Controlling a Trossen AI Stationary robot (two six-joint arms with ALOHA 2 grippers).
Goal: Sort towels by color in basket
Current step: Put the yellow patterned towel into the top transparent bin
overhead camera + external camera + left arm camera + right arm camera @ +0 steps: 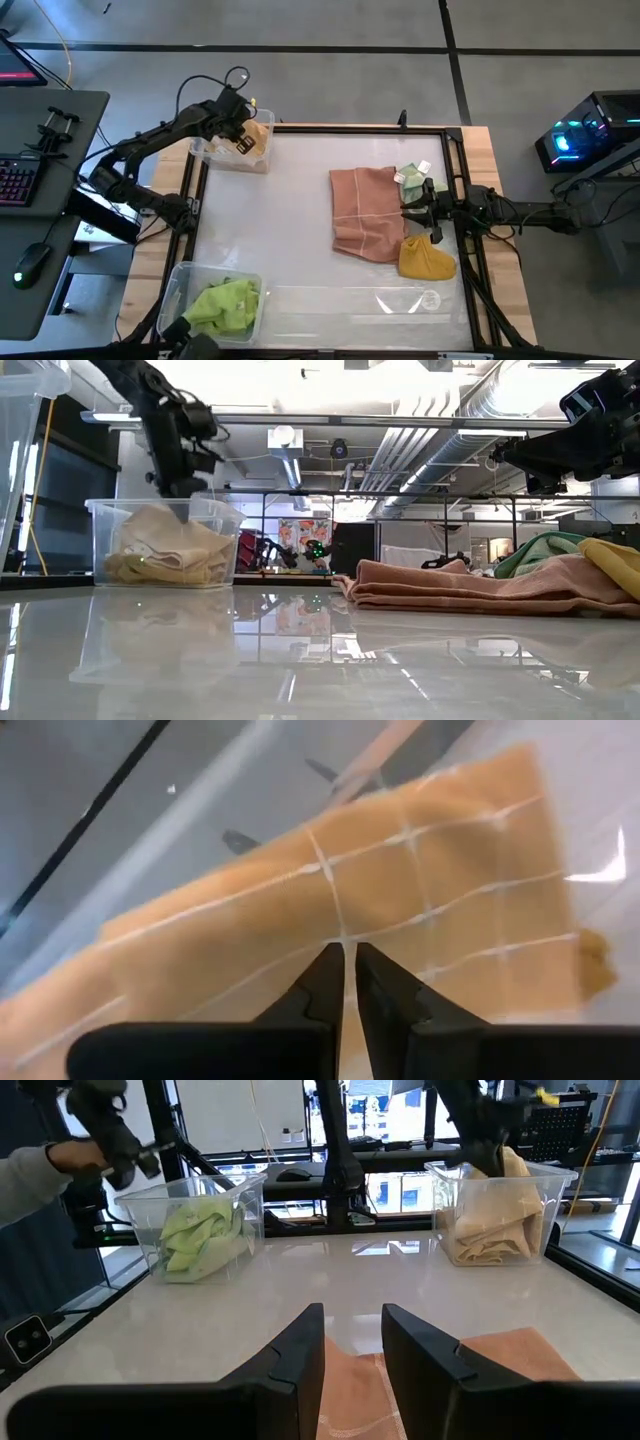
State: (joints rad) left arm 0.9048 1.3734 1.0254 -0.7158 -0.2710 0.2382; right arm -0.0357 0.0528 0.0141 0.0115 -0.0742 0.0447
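The tan checked towel (257, 136) lies piled in the clear bin (205, 152) at the table's far left; my left gripper (240, 132) points down into that bin, fingers nearly together. A lime green towel (225, 305) fills the near-left bin (178, 290). The dusty pink-brown towel (362, 212) lies flat right of the table's middle. A sage green towel (409, 180) rests on its far right corner and a mustard yellow towel (426, 259) on its near right corner. My right gripper (413, 209) hovers open over the pink-brown towel's right edge (500, 1355), high above it in the low view. My left gripper has its closed fingertips over the tan checked towel at a spot in the middle of the cloth (344, 932), where two woven lines cross. The fingers come from above, pointing down into the bin. The towel's bulk (165, 550) rests on the bin's floor.
The white table top (290, 240) is framed by a black rail (470, 260). A person's grey sleeve (30, 1170) shows beyond the near-left bin. A keyboard and mouse sit on a side desk (40, 200) left of the table.
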